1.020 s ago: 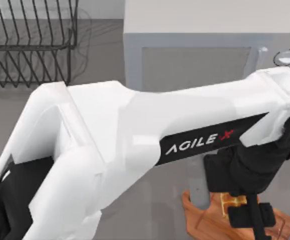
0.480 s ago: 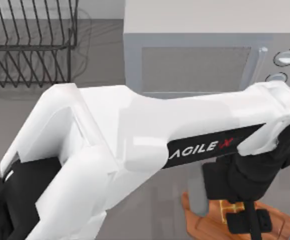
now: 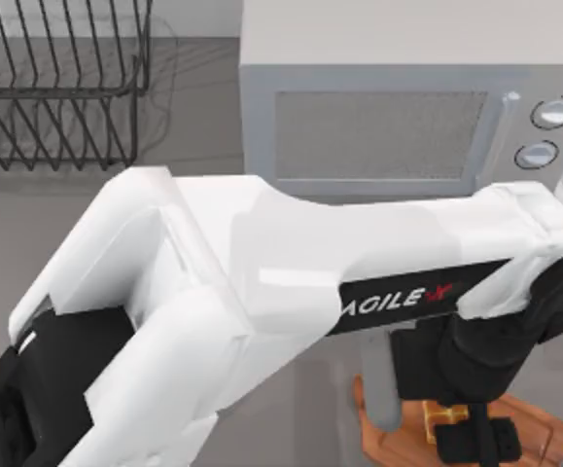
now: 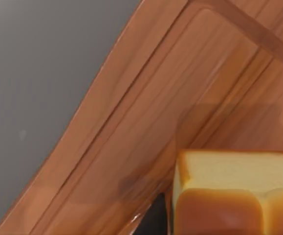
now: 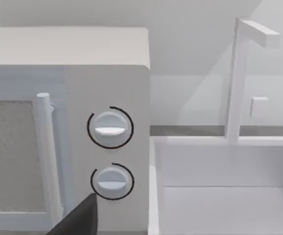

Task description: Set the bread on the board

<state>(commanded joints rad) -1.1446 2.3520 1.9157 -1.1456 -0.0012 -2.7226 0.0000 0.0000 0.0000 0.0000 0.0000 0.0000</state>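
The reddish-brown wooden board (image 3: pixel 545 434) lies at the table's front right. My left arm reaches across the top view to it. The left gripper (image 3: pixel 468 440) hangs over the board, shut on the golden-brown bread (image 3: pixel 442 418). In the left wrist view the bread (image 4: pixel 229 193) sits close over the board's grooved surface (image 4: pixel 146 122), and a dark finger (image 4: pixel 153 223) shows beside it. A faint shadow lies on the wood under the bread; whether the bread touches the board cannot be told.
A grey microwave (image 3: pixel 378 126) stands behind the board, its two knobs (image 5: pixel 110 128) facing the right wrist view. A black wire dish rack (image 3: pixel 57 88) is at the back left. A white sink (image 5: pixel 219 196) with a faucet (image 5: pixel 239 73) lies right of the microwave.
My left arm has swung toward the front edge, uncovering the microwave door and both knobs. The gripper with the bread has shifted the same way over the board.
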